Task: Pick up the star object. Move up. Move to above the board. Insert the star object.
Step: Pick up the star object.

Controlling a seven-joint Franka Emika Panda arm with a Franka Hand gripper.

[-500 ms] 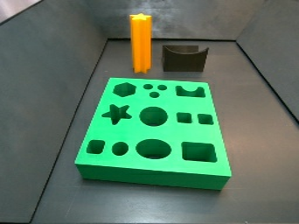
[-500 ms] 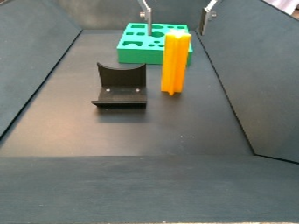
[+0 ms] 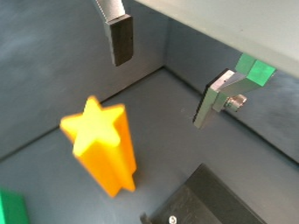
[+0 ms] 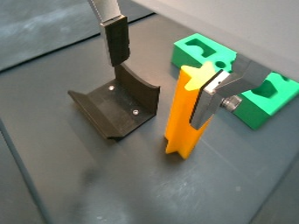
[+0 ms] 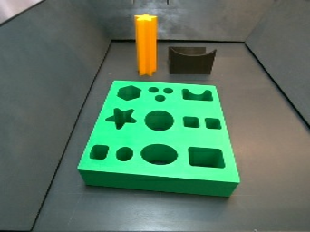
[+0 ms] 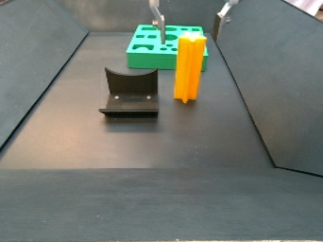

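Note:
The orange star object (image 6: 190, 66) stands upright on the dark floor, between the fixture (image 6: 127, 92) and the green board (image 6: 158, 45). It also shows in the other side view (image 5: 145, 43) behind the board (image 5: 158, 136), and in both wrist views (image 4: 184, 118) (image 3: 100, 144). My gripper (image 6: 191, 13) is open and empty, above the star object's top. In a wrist view the gripper (image 4: 163, 70) has one finger (image 4: 211, 96) close beside the star's top and the other finger (image 4: 115, 42) over the fixture (image 4: 117, 105). Nothing is between the pads.
The dark fixture (image 5: 190, 59) stands next to the star object. Sloping grey walls enclose the floor on both sides. Green board corners show past one finger in the second wrist view (image 4: 205, 54) (image 3: 257, 70).
The gripper fingers have come slightly lower over the star object. The star object, board and fixture have not moved.

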